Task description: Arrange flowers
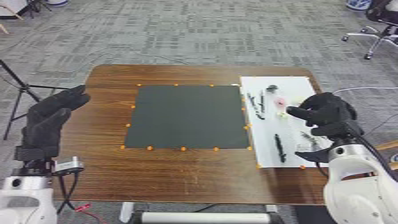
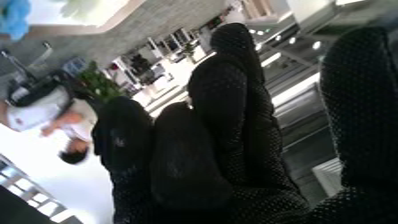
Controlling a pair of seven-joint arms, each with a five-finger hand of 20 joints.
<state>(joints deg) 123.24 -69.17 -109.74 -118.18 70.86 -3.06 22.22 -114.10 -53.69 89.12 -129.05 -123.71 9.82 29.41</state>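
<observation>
I see my right hand (image 1: 327, 111), fingers closed, over the white sheet (image 1: 289, 84) along the table's (image 1: 178, 180) right edge, where what seems a pink flower (image 1: 280, 102) lies, and my left hand (image 1: 58, 110), fingers relaxed, by the left edge.

In the head view, the surface (image 1: 102, 172) is brown wood. A dark mat (image 1: 187, 117) lies flat on it, with orange markers (image 1: 184, 148) spaced along the edges. A white sheet (image 1: 298, 86) lies to the right of the mat. The floor (image 1: 204, 30) is grey patterned carpet. A black tripod (image 1: 24, 87) stands left of the surface. A wheeled chair (image 1: 378, 37) stands on the floor at the upper right. A pale cable (image 1: 369, 88) curves at the right edge. The right wrist view includes green foliage (image 2: 99, 84).
</observation>
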